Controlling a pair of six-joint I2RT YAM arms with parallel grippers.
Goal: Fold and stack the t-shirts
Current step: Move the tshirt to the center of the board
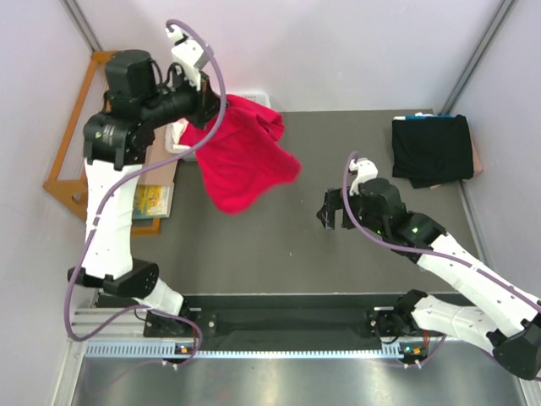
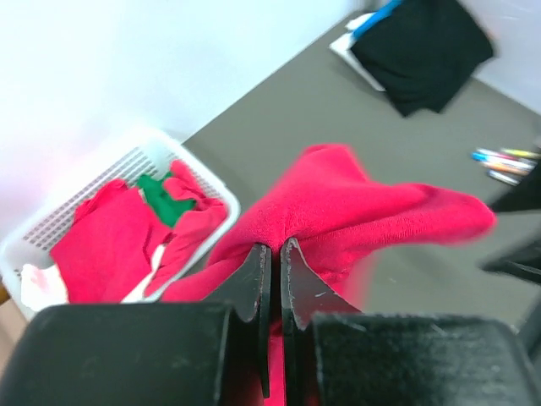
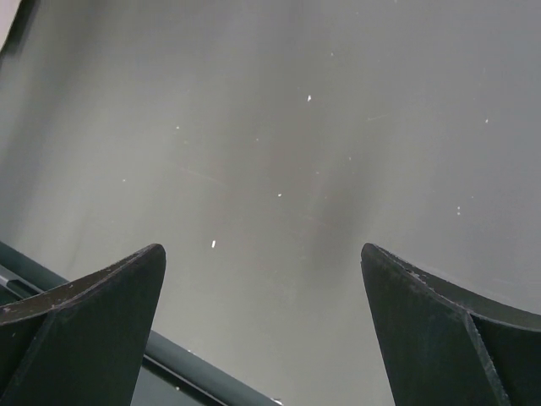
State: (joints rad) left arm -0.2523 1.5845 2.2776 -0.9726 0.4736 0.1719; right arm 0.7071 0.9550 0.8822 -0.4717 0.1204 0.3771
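Observation:
A crimson red t-shirt (image 1: 245,156) hangs bunched in the air over the table's back left. My left gripper (image 1: 221,106) is shut on its upper edge. In the left wrist view the jaws (image 2: 276,247) pinch a fold of that red cloth (image 2: 363,211). More t-shirts, red (image 2: 110,245) with a bit of green (image 2: 165,199) and white, lie in the white basket (image 2: 84,182). A folded black t-shirt (image 1: 432,149) rests at the back right corner. My right gripper (image 1: 336,216) hovers open over the bare table, nothing between its fingers (image 3: 262,262).
The dark grey table (image 1: 279,245) runs from the arms' bases to the back wall. A wooden frame (image 1: 72,161) and a flat cardboard box (image 1: 152,199) sit off the table's left edge. Coloured pens (image 2: 505,161) lie at the right in the left wrist view.

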